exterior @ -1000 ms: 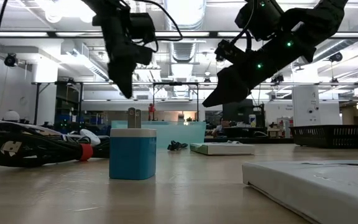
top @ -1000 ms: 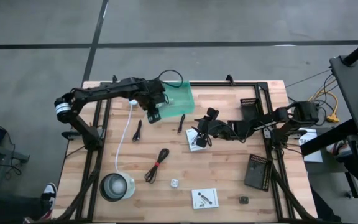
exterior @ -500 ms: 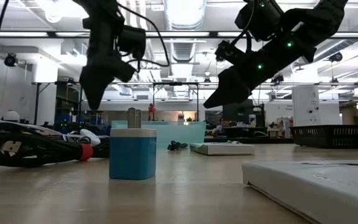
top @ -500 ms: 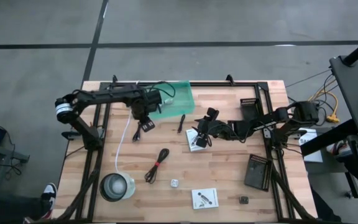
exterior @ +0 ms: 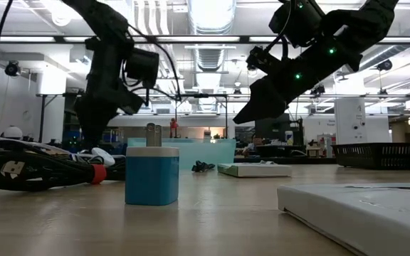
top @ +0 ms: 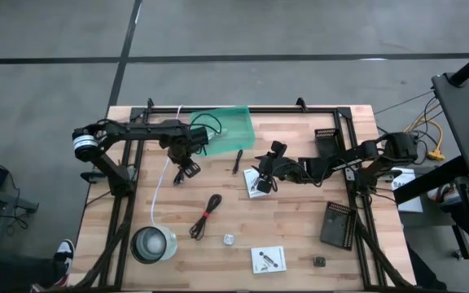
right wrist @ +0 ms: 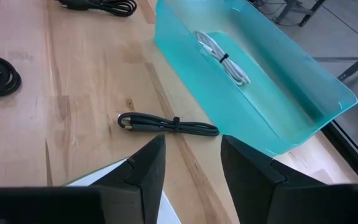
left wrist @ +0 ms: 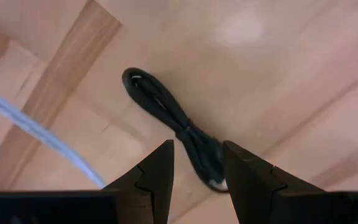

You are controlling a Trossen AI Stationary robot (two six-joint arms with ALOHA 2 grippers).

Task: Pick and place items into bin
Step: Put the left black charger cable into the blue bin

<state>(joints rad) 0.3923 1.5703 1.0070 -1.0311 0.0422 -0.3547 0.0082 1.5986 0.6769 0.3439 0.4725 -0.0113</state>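
A small bundled black cable [left wrist: 166,109] lies flat on the wood table, left of the teal bin [top: 236,124]. My left gripper [left wrist: 197,171] points down over it, open. Its fingers stand on either side of the cable's near end [left wrist: 207,163]; I cannot tell whether they touch it. In the high view this gripper [top: 187,168] is just beside that cable [top: 178,174]. My right gripper [right wrist: 188,165] hangs open with nothing between its fingers, above a white card [top: 257,184] at mid-table. A white cable [right wrist: 224,57] lies in the bin. Another bundled black cable [right wrist: 166,123] lies in front of the bin.
A black cable with a red tie [top: 206,216], a small blue-and-white plug-in charger, a second white card [top: 267,259] and a clear round container [top: 153,244] lie toward the near edge. A white cord [top: 165,181] runs past the left gripper. Black perforated boards [top: 338,224] sit at the right.
My left gripper has left the bin's near-left corner, going toward the table's left edge and down. It has rolled about its own axis and now stands over the small black cable. Its finger gap looks unchanged. My right arm has kept still.
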